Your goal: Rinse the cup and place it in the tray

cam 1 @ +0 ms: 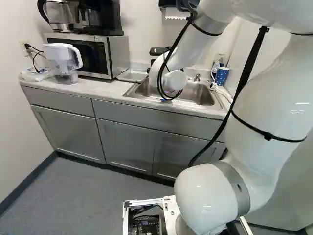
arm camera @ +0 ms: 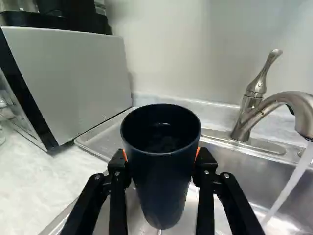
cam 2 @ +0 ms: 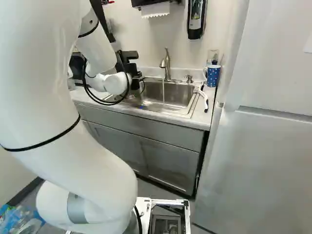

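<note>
Cup (arm camera: pixel 164 196) upright over the sink (arm camera: pixel 227 164), between metal tray (arm camera: pixel 103 136) and running water (arm camera: pixel 287 186), the gripper's (arm camera: pixel 161 160) 2 fingers spread to its width and clasping opposite sides, a hold that likely leaves the mouth free for rinsing.

A pale surface (cam 1: pixel 102 89) runs over grey cabinets (cam 1: pixel 142 115). On it stand a pitcher (cam 1: pixel 61 59), a microwave (cam 1: pixel 117 55) bearing a coffee maker (cam 1: pixel 105 19), and a blue mug (cam 1: pixel 221 76) beside the sink (cam 1: pixel 199 93); the tray (cam 1: pixel 131 75) lies between microwave and sink. The white arm (cam 1: pixel 266 107) rises at the right of the left base view and reaches over the sink
</note>
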